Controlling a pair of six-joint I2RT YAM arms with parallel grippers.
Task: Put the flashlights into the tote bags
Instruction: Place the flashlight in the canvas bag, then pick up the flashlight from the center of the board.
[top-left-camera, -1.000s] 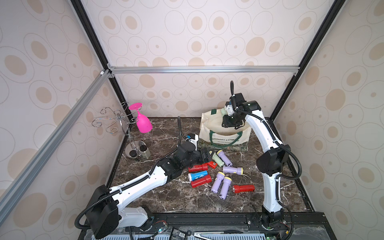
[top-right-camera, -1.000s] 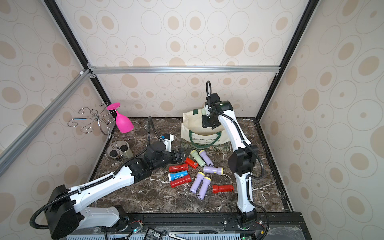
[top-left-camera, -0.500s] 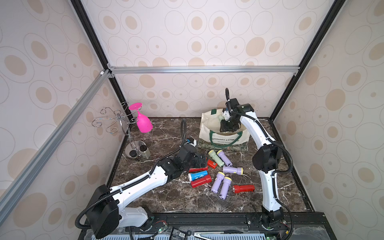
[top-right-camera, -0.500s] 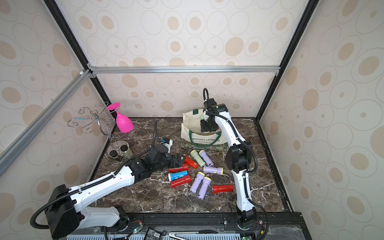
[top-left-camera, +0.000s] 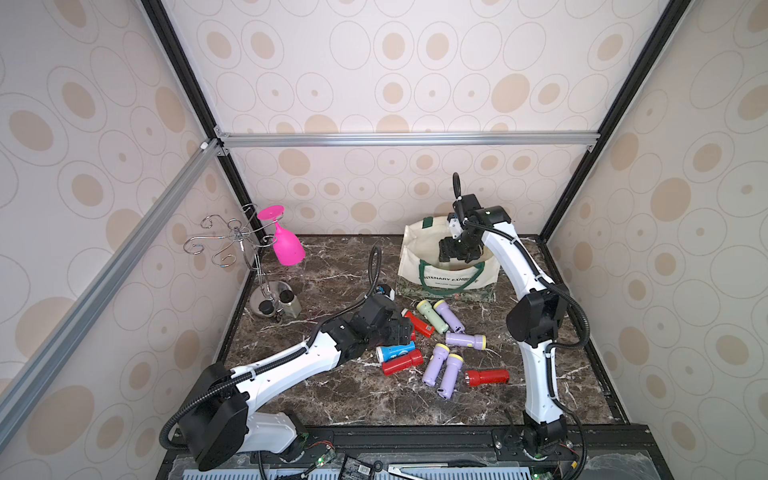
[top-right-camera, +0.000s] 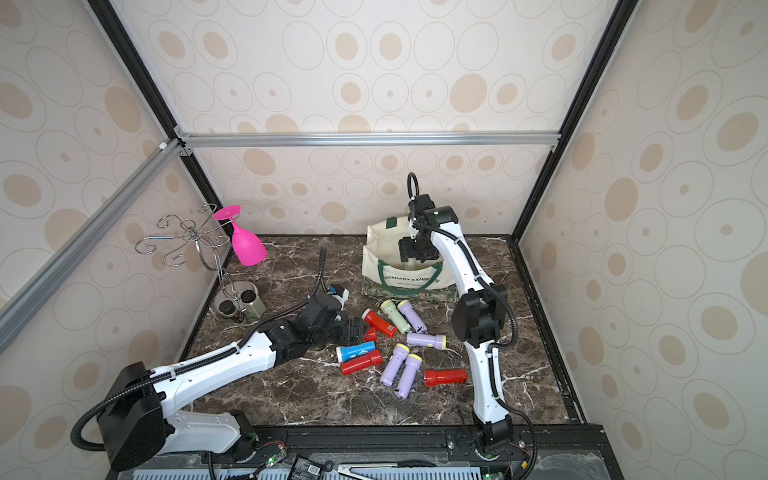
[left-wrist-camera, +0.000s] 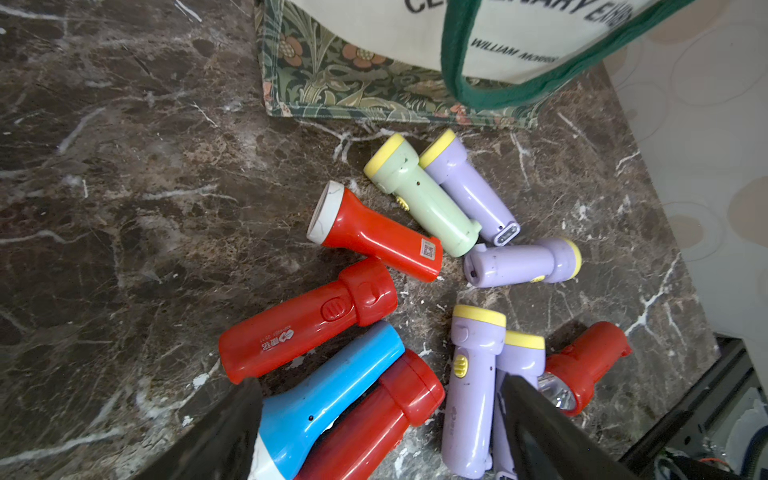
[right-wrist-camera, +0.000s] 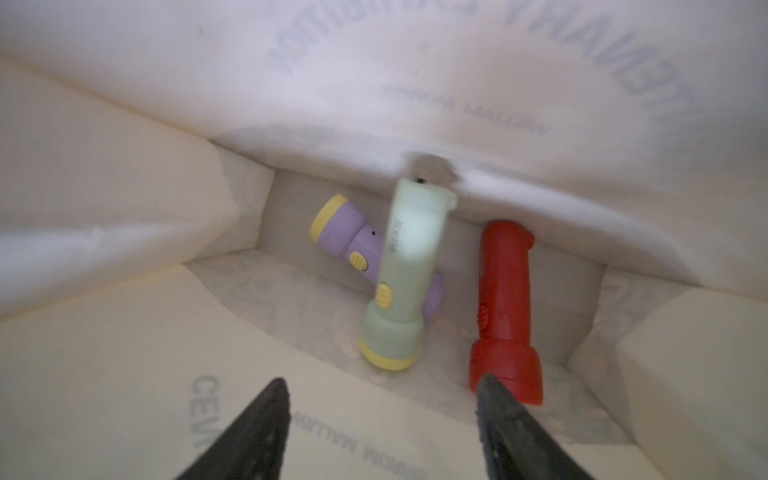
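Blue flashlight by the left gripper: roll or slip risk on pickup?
The blue flashlight has a round, glossy plastic barrel, so it probably rolls if nudged and may slip in a grip. It lies against a red flashlight, which likely blocks rolling that way but may get dragged along. Looks stiff, probably light.

We are seeing smooth, glossy plastic on the flashlights (left-wrist-camera: 307, 328) lying just in front of the tote bag (left-wrist-camera: 374, 33), whose cream cloth is looking matt and woven. The dark marble-like tabletop (left-wrist-camera: 124, 166) is showing a polished sheen. Left of the tote bag, the wire rack (top-left-camera: 240, 234) is gleaming like chromed metal.
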